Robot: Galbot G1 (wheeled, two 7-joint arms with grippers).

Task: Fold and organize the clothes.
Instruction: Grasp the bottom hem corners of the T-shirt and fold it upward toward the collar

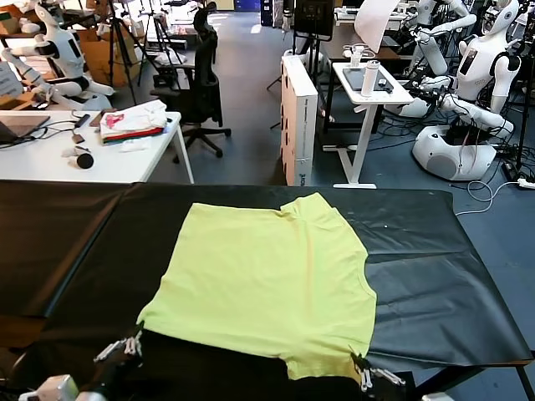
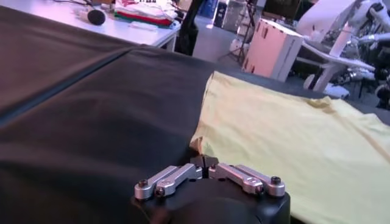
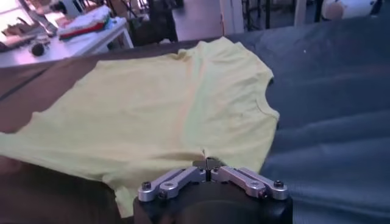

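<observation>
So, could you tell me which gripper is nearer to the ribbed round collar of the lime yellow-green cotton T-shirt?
Right. The right gripper pinches the T-shirt's near sleeve, beside the collar; the left gripper pinches the opposite hem corner.

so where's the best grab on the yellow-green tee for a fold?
Probably the two near-edge corners, approached from the robot's side. The T-shirt is spread out, so only edges give bite. The left gripper and right gripper are shut on those corners.
</observation>
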